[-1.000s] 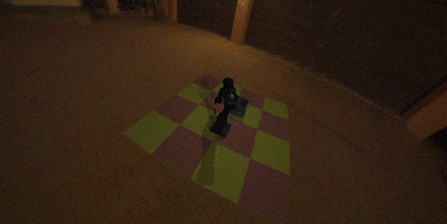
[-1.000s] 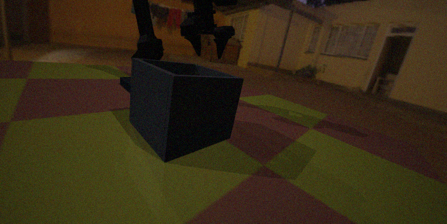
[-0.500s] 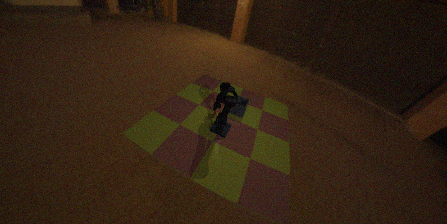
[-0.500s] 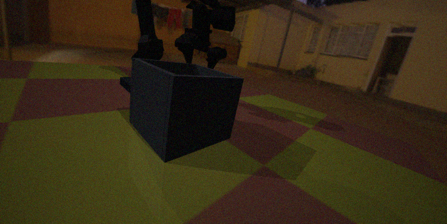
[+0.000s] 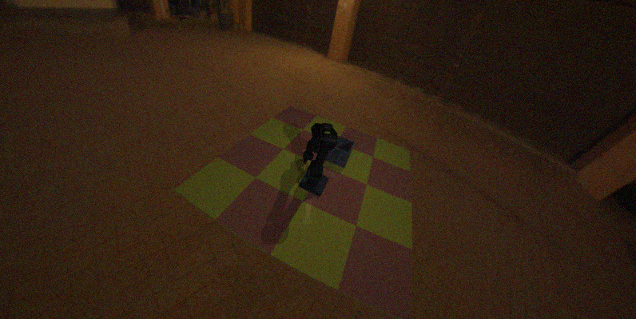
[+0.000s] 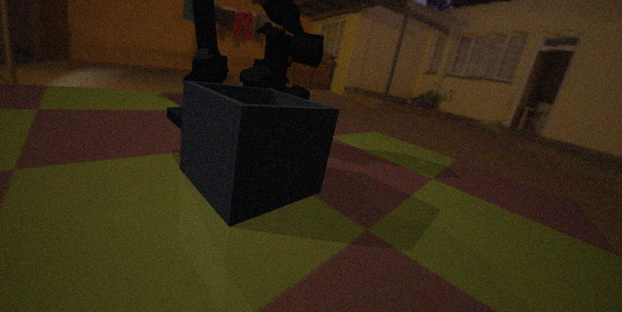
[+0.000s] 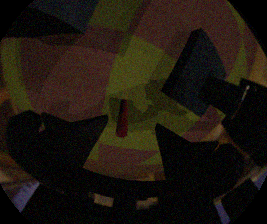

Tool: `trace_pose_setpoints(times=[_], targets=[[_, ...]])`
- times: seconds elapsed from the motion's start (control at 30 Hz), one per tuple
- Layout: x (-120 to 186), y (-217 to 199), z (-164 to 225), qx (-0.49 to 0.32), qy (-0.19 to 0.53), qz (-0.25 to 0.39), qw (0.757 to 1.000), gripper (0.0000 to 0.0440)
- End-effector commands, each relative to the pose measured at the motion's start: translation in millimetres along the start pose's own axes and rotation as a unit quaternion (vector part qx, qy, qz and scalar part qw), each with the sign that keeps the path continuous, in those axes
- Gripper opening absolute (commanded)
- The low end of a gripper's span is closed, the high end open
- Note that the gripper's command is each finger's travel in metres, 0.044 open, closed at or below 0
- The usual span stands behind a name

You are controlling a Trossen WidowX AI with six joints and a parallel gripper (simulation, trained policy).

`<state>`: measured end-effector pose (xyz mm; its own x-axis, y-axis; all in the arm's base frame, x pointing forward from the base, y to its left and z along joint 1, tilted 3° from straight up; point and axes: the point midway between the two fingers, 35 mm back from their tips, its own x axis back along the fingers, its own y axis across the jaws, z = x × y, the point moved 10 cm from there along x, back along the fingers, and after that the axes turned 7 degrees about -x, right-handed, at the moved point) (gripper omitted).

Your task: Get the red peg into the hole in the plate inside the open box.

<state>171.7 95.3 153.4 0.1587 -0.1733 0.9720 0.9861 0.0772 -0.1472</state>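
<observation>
Red peg (image 7: 122, 119) looks light, stiff and perhaps slick, a slim rod best pinched squarely across its middle. From here, the open box (image 5: 340, 151) (image 6: 278, 157) hides it; the wrist view shows it on the checkered mat (image 5: 320, 227) (image 6: 109, 205) (image 7: 136, 65), beyond and between the fingertips of the wide-open, unladen hand (image 5: 308, 156) (image 7: 132, 122).

A red peg (image 7: 122, 119) appears framed by a wide gap between the black gripper's (image 7: 132, 124) spread fingers. The open-topped, dark blue-grey box (image 5: 340, 152) (image 6: 278, 157) presents high walls on every side, leaving entry from above; the black jointed arm (image 5: 319, 149) (image 6: 278, 7) stands near it.
</observation>
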Motion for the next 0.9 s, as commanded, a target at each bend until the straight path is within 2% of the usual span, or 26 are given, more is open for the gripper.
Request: trace_pose_setpoints(times=[0.0, 0.37, 0.87], targets=[[-11, 2, -2, -0.001, -0.005, 0.008, 1.0, 0.0317], [-24, 11, 1, 0.029, 0.001, 0.008, 1.0, 0.0039], [6, 8, 5, 0.034, 0.054, -0.049, 0.997, 0.002]])
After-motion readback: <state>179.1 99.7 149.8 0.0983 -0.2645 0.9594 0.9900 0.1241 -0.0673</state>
